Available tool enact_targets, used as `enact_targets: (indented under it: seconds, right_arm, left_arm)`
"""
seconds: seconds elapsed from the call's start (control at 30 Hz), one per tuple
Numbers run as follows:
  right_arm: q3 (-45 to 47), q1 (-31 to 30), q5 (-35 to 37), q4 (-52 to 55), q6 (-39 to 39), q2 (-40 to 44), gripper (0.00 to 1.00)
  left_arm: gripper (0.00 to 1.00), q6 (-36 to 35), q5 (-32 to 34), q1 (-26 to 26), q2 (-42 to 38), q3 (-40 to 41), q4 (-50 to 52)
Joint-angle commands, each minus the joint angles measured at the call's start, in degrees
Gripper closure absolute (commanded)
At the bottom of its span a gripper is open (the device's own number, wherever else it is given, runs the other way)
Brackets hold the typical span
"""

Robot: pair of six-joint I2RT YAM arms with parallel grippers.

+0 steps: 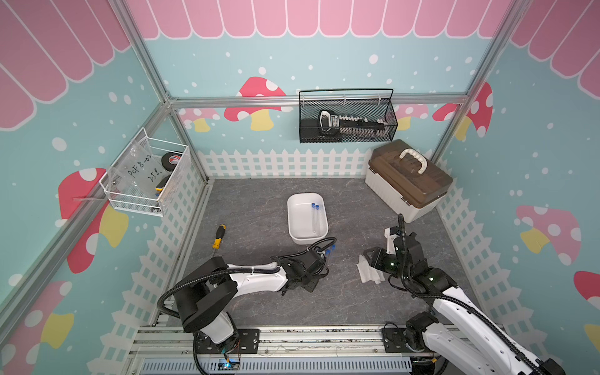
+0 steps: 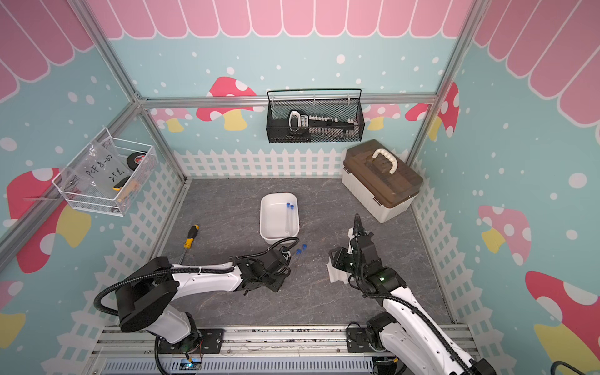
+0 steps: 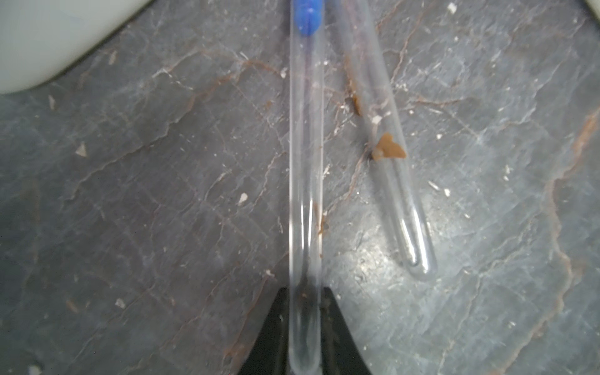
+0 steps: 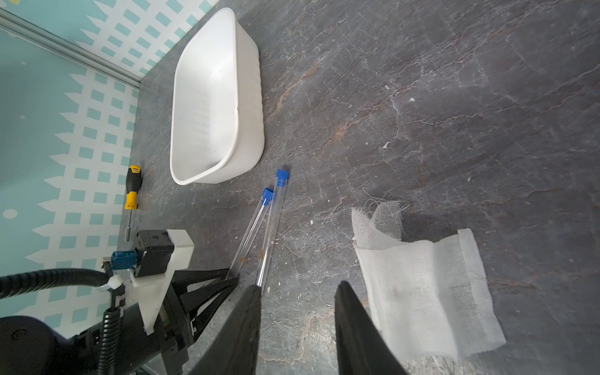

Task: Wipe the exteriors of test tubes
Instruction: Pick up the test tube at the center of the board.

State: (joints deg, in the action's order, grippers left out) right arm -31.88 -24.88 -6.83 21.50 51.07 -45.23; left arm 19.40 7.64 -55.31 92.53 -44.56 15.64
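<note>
Only left held low, left tool (image 3: pixel 305 292) clamping test tube (image 3: pixel 305 162) — right tool (image 4: pixel 297 289) gaping.

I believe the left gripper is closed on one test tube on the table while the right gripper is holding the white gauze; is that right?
Not quite. The left gripper is shut on a test tube, but the right gripper holds nothing: the right wrist view shows its jaws open and empty, with the white gauze lying on the table beside them.
</note>
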Motion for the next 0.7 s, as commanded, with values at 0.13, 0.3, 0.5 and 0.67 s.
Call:
enact_targets:
  seconds: [0.13, 0.3, 0.5, 0.67]
  right_arm:
    - [0.72, -0.6, -1.44, -0.76, 0.48, -0.54, 0.62]
    - [3.0, -1.02, -7.55, -9.99, 3.26, -2.41, 0.62]
    - [3.14, -3.68, -8.55, -15.63, 4.6, -5.62, 0.62]
    - [4.24, -6.51, -8.99, -23.73, 7.14, -9.32, 0.62]
  left_arm:
    - [0.87, 2.95, 1.49, -0.5, 1.29, 1.14, 4.39]
    - [0.87, 5.93, -0.43, -0.47, -3.98, 1.65, 1.4]
    - [0.87, 8.25, -1.75, -0.33, -9.77, 1.1, 0.59]
    - [0.86, 9.86, -3.06, 0.07, -14.55, 1.22, -0.51]
